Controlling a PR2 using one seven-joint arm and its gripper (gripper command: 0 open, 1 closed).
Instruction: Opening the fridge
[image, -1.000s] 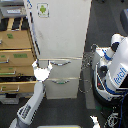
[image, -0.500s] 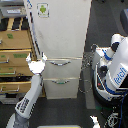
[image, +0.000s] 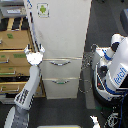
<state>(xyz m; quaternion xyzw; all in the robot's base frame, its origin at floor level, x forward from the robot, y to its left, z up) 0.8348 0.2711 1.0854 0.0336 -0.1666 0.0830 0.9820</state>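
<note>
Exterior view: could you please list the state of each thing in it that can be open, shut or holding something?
fridge: upper door looks shut, flush with the body.
upper drawer: shut.
lower drawer: shut.
gripper: open, fingers spread at the fridge's left edge as the exterior view shows it, holding nothing.
wooden cabinet: too blurred to tell whether its drawers are shut.

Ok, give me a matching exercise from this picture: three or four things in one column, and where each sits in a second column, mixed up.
Things:
1. green-figure sticker
2. gripper
3. white-and-blue robot
4. wooden drawer cabinet

Places:
A. exterior view's right of the fridge
B. top of the fridge's upper door
C. at the fridge's left edge, fingers up
D. exterior view's left of the fridge

Pairs: 1-B, 2-C, 3-A, 4-D
</note>
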